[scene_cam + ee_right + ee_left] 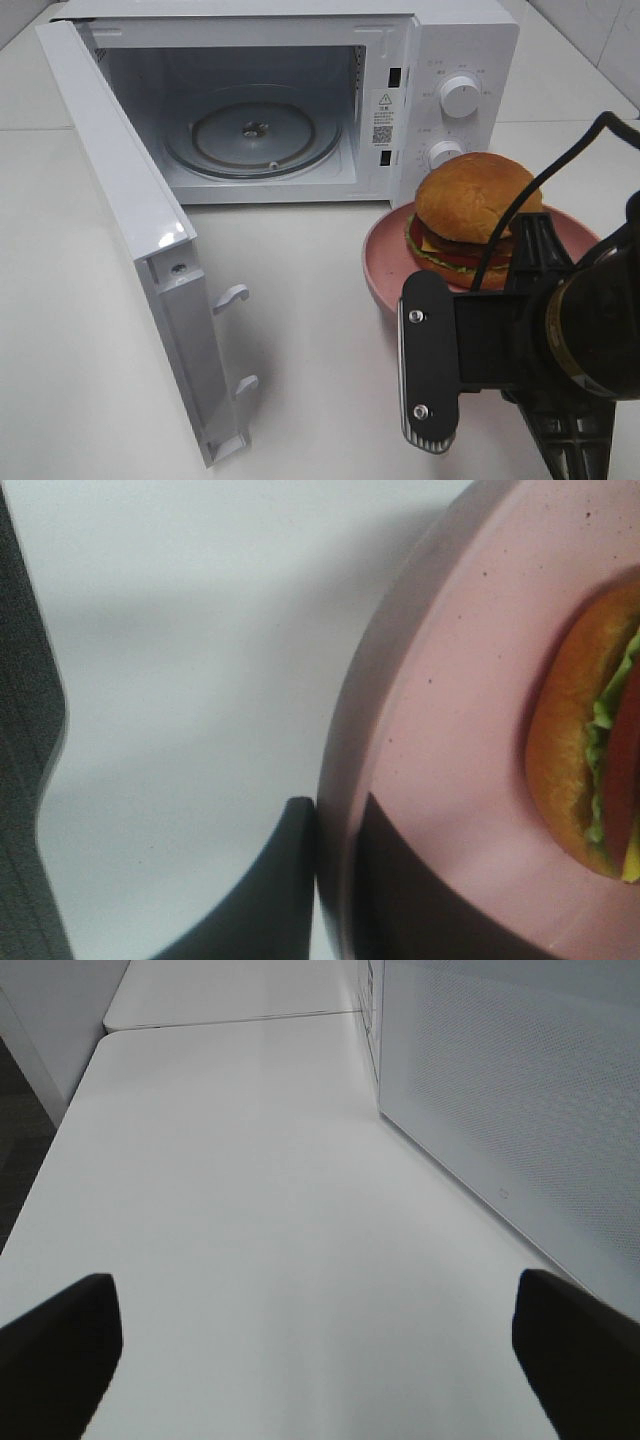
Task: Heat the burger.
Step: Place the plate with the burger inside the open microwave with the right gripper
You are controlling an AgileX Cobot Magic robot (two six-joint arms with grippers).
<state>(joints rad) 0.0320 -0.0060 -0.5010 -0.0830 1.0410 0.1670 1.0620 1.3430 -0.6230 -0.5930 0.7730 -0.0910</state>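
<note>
The burger (475, 205), with a golden-brown bun, dark patty and green filling, sits on a pink plate (385, 260) held above the white table by my right gripper, in front of the microwave's control panel. It also shows in the right wrist view (585, 770). My right gripper (520, 320) is at the plate's near edge. In the right wrist view its two dark fingertips (340, 810) close on the plate's rim (450, 680), one outside and one inside. My left gripper (315, 1360) is open and empty over bare table; it is out of the high view.
The white microwave (450, 60) stands at the back, its door (120, 190) swung wide open to the left. The glass turntable (252, 135) inside carries nothing. The door's outer face (500, 1090) stands beside my left gripper. A black cable (560, 160) arcs over the plate.
</note>
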